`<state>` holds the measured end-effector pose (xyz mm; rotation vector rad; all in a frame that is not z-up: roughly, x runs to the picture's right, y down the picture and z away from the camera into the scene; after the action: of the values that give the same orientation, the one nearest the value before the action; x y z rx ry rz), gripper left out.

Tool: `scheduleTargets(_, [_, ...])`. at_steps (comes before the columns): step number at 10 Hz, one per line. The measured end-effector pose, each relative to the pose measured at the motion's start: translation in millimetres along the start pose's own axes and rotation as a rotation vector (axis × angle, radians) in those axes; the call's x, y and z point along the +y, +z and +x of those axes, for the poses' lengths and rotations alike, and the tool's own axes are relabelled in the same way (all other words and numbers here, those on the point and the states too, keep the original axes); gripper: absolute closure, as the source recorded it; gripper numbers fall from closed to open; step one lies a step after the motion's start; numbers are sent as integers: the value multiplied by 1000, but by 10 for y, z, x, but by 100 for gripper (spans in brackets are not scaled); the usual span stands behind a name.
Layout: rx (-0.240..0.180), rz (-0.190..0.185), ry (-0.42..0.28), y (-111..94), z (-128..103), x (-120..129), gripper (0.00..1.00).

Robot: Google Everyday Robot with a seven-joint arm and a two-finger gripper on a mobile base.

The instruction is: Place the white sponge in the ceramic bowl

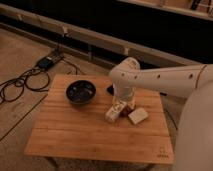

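Observation:
The white sponge (pixel 138 116) is a small cream block lying on the wooden table (pixel 75 135), right of centre. The ceramic bowl (pixel 81 92) is dark, round and glossy, and stands on the table's left-back part. My gripper (pixel 123 100) hangs down from the white arm (pixel 160 80) that reaches in from the right. It is over the cluster of small objects, just left of and behind the sponge, and well right of the bowl. The arm hides what is directly under it.
A longer white box with dark markings (pixel 114 112) lies just left of the sponge. A small reddish object (pixel 131 106) sits between them. A dark flat item (pixel 110 89) lies behind the arm. Cables and a power brick (pixel 47 62) lie on the floor at left.

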<state>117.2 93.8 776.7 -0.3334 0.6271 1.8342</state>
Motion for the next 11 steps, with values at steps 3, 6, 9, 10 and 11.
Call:
scheduleTargets(3, [-5,7,80,265,-186,-331,35])
scheduleTargets(6, [-5,17,141,500,-351,-532,35])
scheduleTargets(9, [5,31,212,745,-466,-746,35])
scheduleTargets(10, [10,33,234,813,-479,-801,35])
scheduleTargets(11, [19,27,262,876,-477,-831,35])
